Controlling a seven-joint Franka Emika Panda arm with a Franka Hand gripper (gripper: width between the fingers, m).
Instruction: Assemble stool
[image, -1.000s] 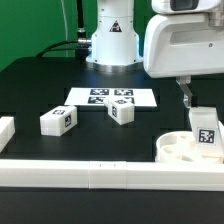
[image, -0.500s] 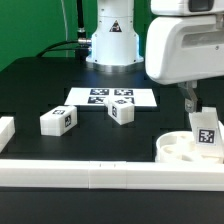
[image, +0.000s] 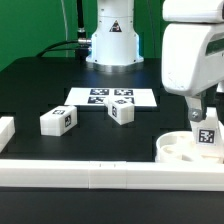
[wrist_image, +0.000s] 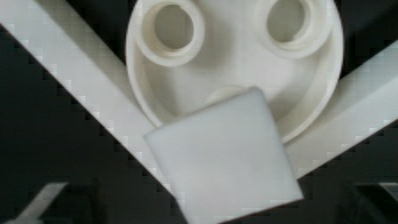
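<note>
Hand (image: 204, 112) is spread wide and holds nothing. It hangs right above the upright leg (image: 206, 137), fingertips about level with the leg's top and not clearly touching it.

That leg stands on the round seat (image: 172, 148), towards the edge on the exterior view's right. Wrist view shows its top face plus two empty sockets (wrist_image: 173, 32). Can't tell whether it's fully home in its socket or just resting there.

The seat lies flat on the surface (image: 30, 90), tucked against the front rail (image: 90, 172). Wrist view has rails meeting in a V around it, so it sits in a corner.

First loose leg (image: 58, 120) and second loose leg (image: 122, 112) sit well apart from the seat, just in front of the marker board (image: 110, 97).

Risks, my read:
- An off-centre descent puts a fingertip on the leg's top, which tips it or pops it out of the socket.
- An uneven close drags the leg sideways, and if it's loose it falls over.
- Any twist to lock it could spin the disc, since only the rails brace it.
- Two legs are not yet fitted, so the stool is far from done.
</note>
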